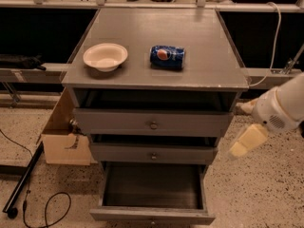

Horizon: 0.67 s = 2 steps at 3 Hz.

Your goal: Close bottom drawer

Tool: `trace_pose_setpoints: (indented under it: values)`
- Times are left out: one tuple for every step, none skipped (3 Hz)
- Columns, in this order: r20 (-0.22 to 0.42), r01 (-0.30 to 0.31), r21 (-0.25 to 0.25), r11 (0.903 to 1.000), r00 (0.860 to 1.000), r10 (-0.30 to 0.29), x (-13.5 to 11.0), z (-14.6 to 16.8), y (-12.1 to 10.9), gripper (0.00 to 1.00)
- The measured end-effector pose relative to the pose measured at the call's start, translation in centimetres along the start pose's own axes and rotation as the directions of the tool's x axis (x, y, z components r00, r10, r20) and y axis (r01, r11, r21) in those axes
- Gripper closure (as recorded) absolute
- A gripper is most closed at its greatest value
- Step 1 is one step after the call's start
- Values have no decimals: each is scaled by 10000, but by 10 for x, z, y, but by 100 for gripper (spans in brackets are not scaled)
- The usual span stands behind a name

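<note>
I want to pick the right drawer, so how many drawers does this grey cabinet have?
3, stacked: the top drawer slightly open, the middle drawer slightly open, the bottom drawer pulled far out. The tool hangs right of the cabinet, beside the top drawer.

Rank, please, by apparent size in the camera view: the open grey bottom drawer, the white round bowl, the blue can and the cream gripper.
1. Grey wooden bottom drawer, pulled open.
2. White round bowl.
3. Blue can on its side and cream gripper, right of the cabinet beside the top drawer: alike, unranked.
</note>
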State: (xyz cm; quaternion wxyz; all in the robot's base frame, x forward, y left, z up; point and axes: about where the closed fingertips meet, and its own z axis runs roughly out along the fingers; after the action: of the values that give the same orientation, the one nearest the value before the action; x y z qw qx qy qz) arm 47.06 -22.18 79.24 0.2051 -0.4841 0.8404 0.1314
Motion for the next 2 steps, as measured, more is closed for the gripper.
trace_pose_setpoints:
  values:
    - [1072,-1230,-1113,9862,9850,1349,20,64,30,0]
    - [1540,-1621,-2460,9556,9669,2036,39,171,66,0]
